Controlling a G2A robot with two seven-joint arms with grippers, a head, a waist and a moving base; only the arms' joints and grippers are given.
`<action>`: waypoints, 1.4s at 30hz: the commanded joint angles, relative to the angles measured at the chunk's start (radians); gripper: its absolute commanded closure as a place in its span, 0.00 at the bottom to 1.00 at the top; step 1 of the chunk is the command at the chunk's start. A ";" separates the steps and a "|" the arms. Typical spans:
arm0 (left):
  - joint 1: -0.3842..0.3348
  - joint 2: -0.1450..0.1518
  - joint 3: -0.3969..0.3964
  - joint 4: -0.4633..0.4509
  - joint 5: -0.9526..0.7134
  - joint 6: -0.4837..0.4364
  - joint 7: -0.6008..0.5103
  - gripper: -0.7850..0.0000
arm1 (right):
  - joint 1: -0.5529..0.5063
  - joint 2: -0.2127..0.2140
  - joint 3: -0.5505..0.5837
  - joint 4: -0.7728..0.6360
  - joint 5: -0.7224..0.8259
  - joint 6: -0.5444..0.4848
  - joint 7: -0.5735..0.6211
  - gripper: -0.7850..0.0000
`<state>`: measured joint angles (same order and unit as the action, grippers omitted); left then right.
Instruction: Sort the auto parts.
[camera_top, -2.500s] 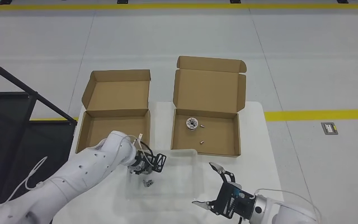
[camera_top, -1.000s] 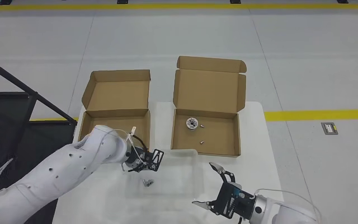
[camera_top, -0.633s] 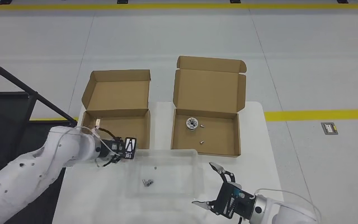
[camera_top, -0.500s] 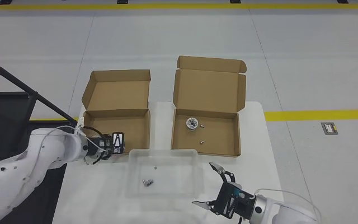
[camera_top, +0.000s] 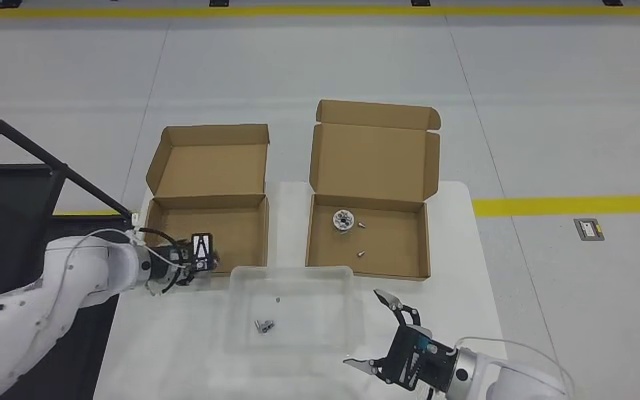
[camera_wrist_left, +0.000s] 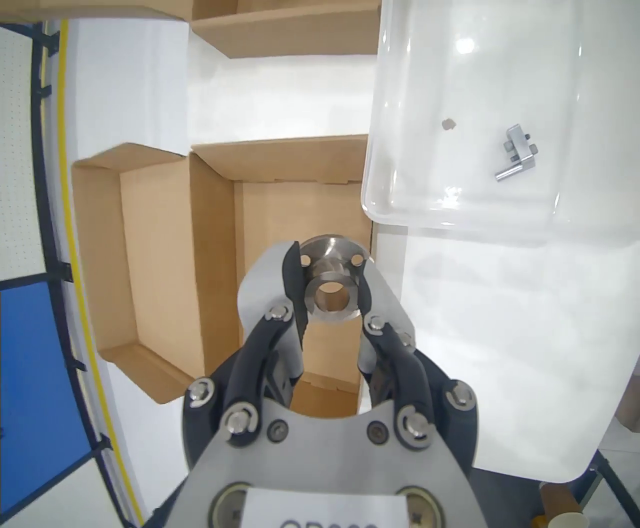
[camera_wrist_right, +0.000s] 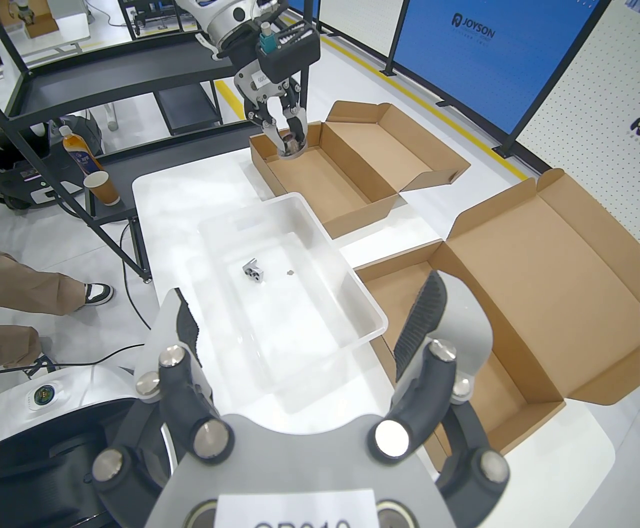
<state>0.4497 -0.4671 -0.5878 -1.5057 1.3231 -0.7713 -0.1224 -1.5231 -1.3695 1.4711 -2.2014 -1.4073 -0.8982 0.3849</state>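
Left hand (camera_wrist_left: 330, 270): squeezing a round metal part (camera_wrist_left: 327, 248) over the left box (camera_wrist_left: 160, 260).
Right hand (camera_wrist_right: 308, 292): hanging wide open.

left gripper (camera_top: 203, 247) gone from clear bin (camera_top: 290, 271), now over left box (camera_top: 240, 222), flanged part (camera_wrist_left: 330, 296) carried along

The top camera looked steeply down from above the arms, far enough back to take in the whole white table (camera_top: 460, 250), the left open brown cardboard box (camera_top: 215, 235) and the right open brown cardboard box (camera_top: 390, 240). The left wrist camera sat close behind the left gripper (camera_wrist_left: 328, 270), facing down onto the left box and one end of the clear plastic tray (camera_wrist_left: 450, 65). The right wrist camera sat behind the right gripper (camera_wrist_right: 307, 295), looking obliquely across the table toward the far side. All 3 views shared the tray and the left box.
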 joint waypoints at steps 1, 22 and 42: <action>-0.009 -0.021 0.007 0.065 -0.001 0.031 -0.026 1.00 | 0.000 0.000 0.000 0.000 0.000 0.000 0.000 0.00; -0.227 -0.403 0.228 0.754 0.141 0.055 0.112 1.00 | 0.000 0.000 0.000 0.000 0.000 0.000 0.000 0.00; -0.288 -0.574 0.259 1.100 0.220 0.022 0.285 0.00 | 0.000 0.000 0.000 0.000 0.000 0.000 0.000 0.00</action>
<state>0.1662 -1.0386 -0.3271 -0.4171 1.5399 -0.7437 0.1480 -1.5231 -1.3695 1.4711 -2.2014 -1.4073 -0.8982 0.3849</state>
